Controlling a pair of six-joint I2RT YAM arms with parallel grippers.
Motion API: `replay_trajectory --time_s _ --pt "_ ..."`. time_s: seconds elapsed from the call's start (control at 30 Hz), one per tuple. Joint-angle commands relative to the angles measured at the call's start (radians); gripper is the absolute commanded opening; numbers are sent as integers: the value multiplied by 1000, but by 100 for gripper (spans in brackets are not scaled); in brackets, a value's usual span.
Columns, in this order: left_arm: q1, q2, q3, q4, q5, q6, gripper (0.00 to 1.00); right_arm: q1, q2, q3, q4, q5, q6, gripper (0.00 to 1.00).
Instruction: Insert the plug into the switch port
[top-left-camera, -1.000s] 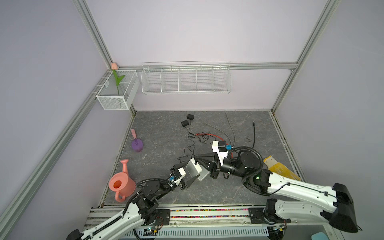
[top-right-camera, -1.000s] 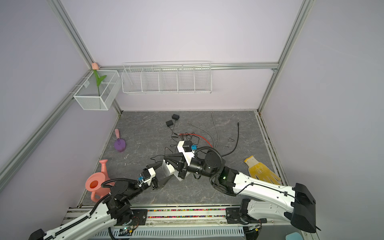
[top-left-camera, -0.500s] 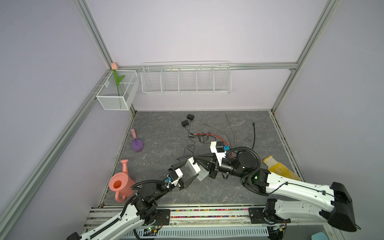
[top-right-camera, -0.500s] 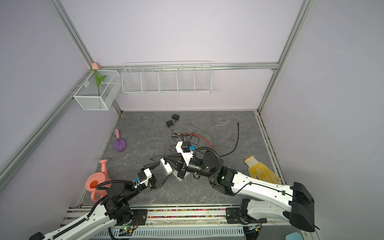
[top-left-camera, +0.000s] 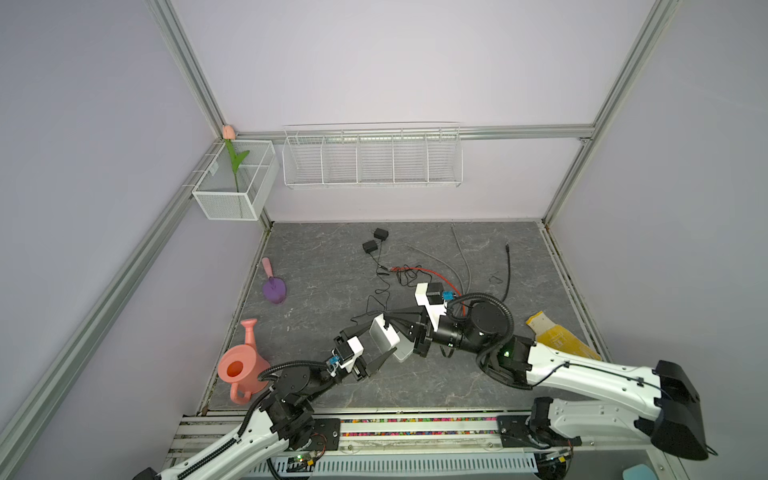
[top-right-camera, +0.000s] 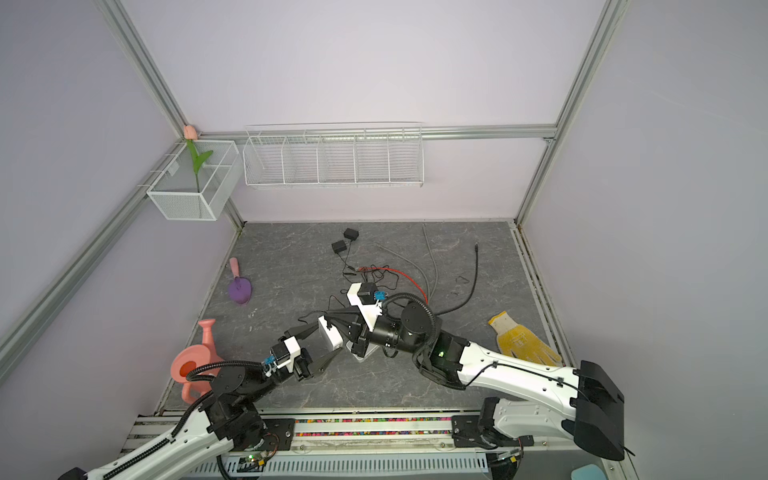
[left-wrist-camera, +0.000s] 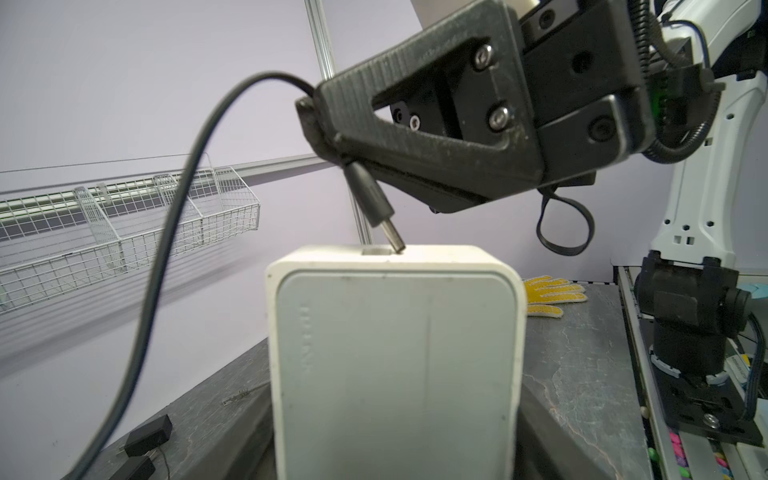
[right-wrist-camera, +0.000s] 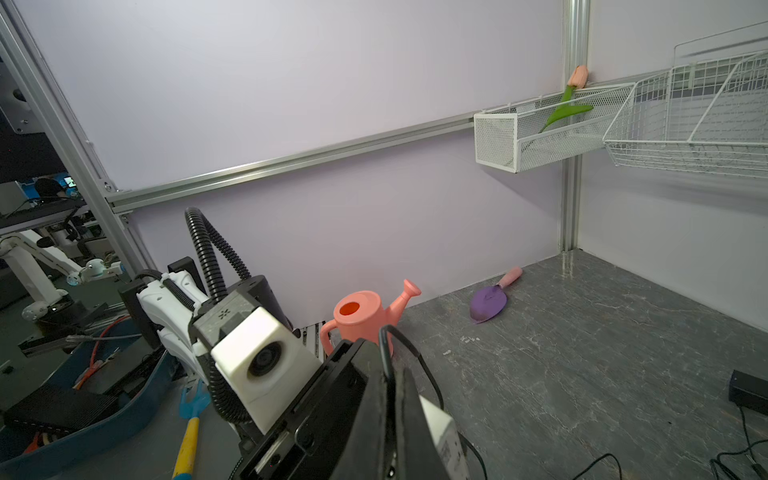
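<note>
Right claw (left-wrist-camera: 322, 133) is pinched tight on the plug (left-wrist-camera: 374, 199) at its stiff collar, a good hold I'd say, with the floppy cable (left-wrist-camera: 166, 249) trailing behind. Left claw (top-left-camera: 382, 337) is spread around the light, probably slick switch (left-wrist-camera: 395, 353). The plug tip sits at the port (left-wrist-camera: 376, 250) edge, maybe slightly off.

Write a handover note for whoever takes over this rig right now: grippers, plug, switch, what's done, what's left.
Left gripper: closed on the white switch, holding it above the table with the port facing the right arm.
Right gripper: shut on the plug at its rear end; the cable hangs free.
Done: both parts are picked up, and the plug tip sits at the port's rim, tilted.
Left: straighten the plug, centre it over the port, push it in. It is not yet inserted.
</note>
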Motion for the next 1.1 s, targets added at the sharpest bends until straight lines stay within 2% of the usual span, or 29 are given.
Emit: replay_trajectory --time_s 0.0,0.6,1.07 --pt "-6 -18 45 22 13 -17 0 5 15 26 26 15 -26 7" --pt "-6 -62 61 -25 1 -67 0 6 42 25 30 -12 -13 6" --pt "-5 -68 81 -43 -16 -96 0 11 20 -59 62 -37 43 6"
